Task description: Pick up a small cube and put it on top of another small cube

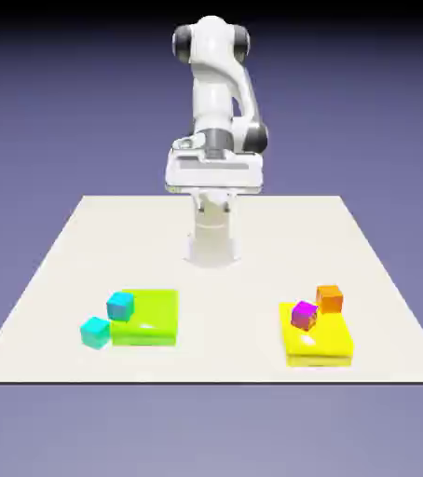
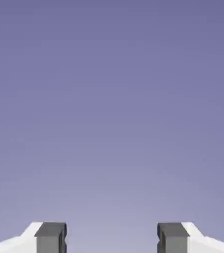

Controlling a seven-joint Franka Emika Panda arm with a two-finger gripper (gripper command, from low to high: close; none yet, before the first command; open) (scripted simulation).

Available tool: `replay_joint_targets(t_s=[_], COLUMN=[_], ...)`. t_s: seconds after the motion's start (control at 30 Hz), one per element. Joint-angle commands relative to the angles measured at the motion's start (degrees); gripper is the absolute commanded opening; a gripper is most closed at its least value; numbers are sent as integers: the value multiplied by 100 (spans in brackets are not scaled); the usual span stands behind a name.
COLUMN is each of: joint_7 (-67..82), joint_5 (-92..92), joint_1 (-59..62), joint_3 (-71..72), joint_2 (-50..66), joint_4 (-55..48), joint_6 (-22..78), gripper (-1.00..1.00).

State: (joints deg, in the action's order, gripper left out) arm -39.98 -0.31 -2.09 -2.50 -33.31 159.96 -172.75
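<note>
Nearby, orange cube (image 1: 330,298) and magenta cube (image 1: 304,314) crowd yellow slab (image 1: 320,348); claw (image 2: 111,239) open, empty

My arm (image 1: 217,88) looks like glossy white plastic with dark grey joint bands. The fingertips (image 2: 50,238) of my end effector (image 2: 111,238) are matt dark grey, set in smooth white. The surface (image 1: 252,279) is matt cream. The green slab (image 1: 155,317) and the yellow slab (image 1: 327,347) shine with highlights. The small cube (image 1: 95,332) looks smooth and plain.
</note>
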Motion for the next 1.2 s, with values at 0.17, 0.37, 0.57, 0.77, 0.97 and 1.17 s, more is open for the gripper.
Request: replay_joint_targets(t_s=[0.17, 0.37, 0.57, 0.77, 0.97, 1.17], joint_7=[1234, 2468, 3701, 4935, 6169, 7403], joint_5=[-155, -310, -465, -621, -776, -931], joint_1=[-698, -1396, -2094, -2792, -3489, -4187], joint_3=[-1246, -2492, -3738, -4984, -6230, -7476], joint_2=[-326, -652, -978, -1304, -1630, -1956], joint_4=[-516, -1033, -1549, -2065, -2581, -3097], joint_6=[625, 1250, 1875, 2501, 3126, 3751], gripper=[0, 0, 0, 0, 0, 0])
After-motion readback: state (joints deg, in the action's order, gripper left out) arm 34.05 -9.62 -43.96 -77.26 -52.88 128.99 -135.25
